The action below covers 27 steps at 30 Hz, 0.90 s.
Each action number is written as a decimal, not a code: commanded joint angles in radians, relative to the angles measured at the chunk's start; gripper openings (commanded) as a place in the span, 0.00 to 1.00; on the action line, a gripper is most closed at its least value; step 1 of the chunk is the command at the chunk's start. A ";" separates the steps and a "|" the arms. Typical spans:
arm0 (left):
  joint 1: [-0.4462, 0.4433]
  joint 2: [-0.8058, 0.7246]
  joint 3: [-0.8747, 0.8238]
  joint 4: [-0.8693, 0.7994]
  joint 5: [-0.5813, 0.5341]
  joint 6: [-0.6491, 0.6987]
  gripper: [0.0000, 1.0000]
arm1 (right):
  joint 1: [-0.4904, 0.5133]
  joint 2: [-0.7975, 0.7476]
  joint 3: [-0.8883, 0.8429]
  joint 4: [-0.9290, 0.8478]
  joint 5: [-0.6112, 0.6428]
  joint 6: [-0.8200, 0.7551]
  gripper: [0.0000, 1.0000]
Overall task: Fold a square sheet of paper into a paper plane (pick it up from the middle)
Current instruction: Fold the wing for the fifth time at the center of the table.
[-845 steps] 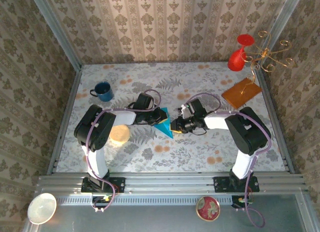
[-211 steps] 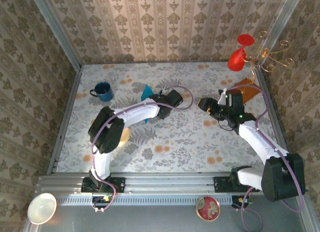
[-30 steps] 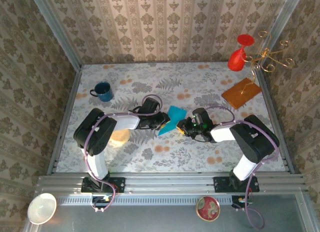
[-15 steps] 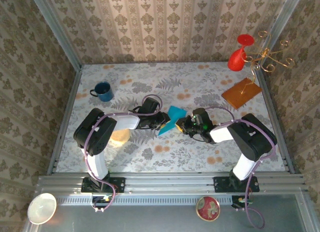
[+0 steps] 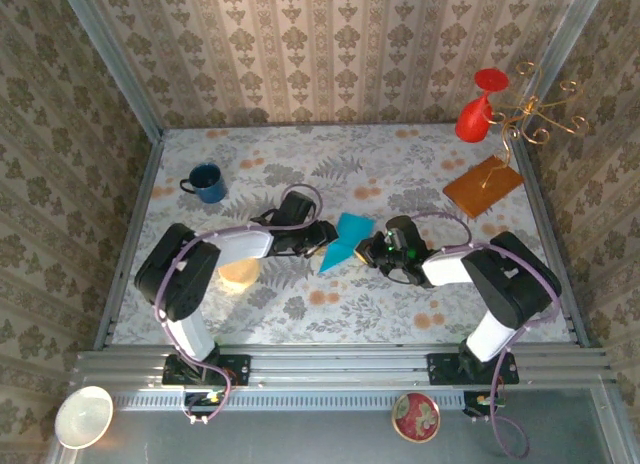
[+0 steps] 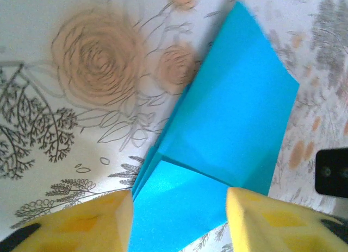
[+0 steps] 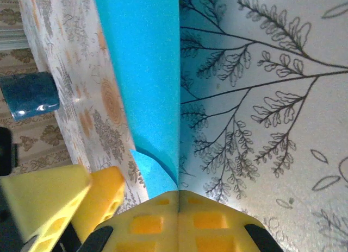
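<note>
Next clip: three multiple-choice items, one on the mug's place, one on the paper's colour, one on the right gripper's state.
1. Where on the table is the blue mug? A far left; B far right; C centre.
2. The folded paper: which colour? A orange; B white; C teal-blue.
3. The right gripper is: A wide open; B shut on the paper; C shut on the mug.
Answers: 1 A, top view shows it far left; 2 C, both wrist views show teal-blue; 3 B, its yellow pads meet on the paper's edge.
</note>
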 commanded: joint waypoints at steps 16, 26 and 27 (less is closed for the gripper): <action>-0.195 -0.126 -0.033 0.033 -0.218 0.918 0.66 | -0.082 -0.137 0.048 -0.250 -0.046 -0.013 0.04; -0.273 -0.015 -0.039 0.192 -0.295 1.206 0.60 | -0.120 -0.127 0.088 -0.319 -0.122 -0.002 0.04; -0.279 -0.005 -0.039 0.207 -0.304 1.230 0.59 | -0.122 -0.126 0.090 -0.324 -0.124 -0.001 0.04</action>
